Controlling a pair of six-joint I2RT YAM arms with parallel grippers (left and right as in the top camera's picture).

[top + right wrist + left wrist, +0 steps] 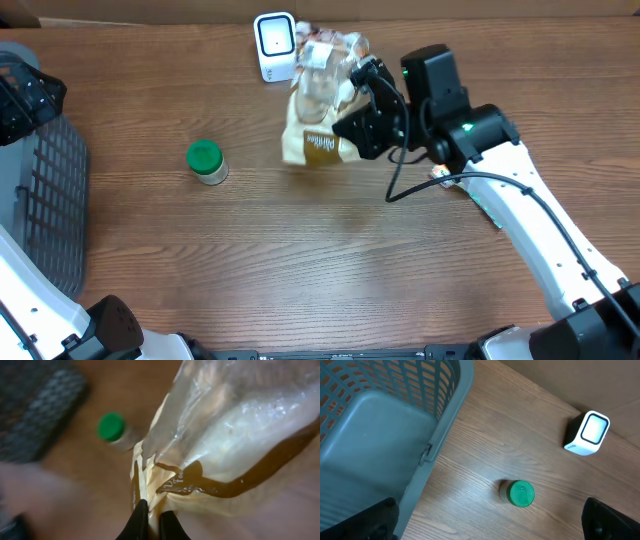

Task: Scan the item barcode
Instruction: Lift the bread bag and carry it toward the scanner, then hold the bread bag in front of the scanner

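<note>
— Where is the bag [320, 110] sitting right now?

— It is hanging at the far side of the bench [330, 270], its clear upper end reaching just beside the scanner [274, 45] and its yellow printed end pointing back toward the robot. So the long axis is running roughly near-to-far.

— And who is holding it?

— The right pincer [149, 522] is clamping a crinkled edge of the plastic at the yellow end, with the fingers pressed together on the film. The bag is lying to that pincer's left, between it and the scanner.

— Is a barcode showing?

— I am not seeing one in any view, so I am judging the bag needs turning toward the scanner's window.

— The left arm?

— Its pincer [489, 515] is standing wide apart and holding nothing, over by the basket [450, 420], well away. A green-lidded jar [206, 161] is standing between the basket and the bag. The right arm is clearly the nearer one.
</note>
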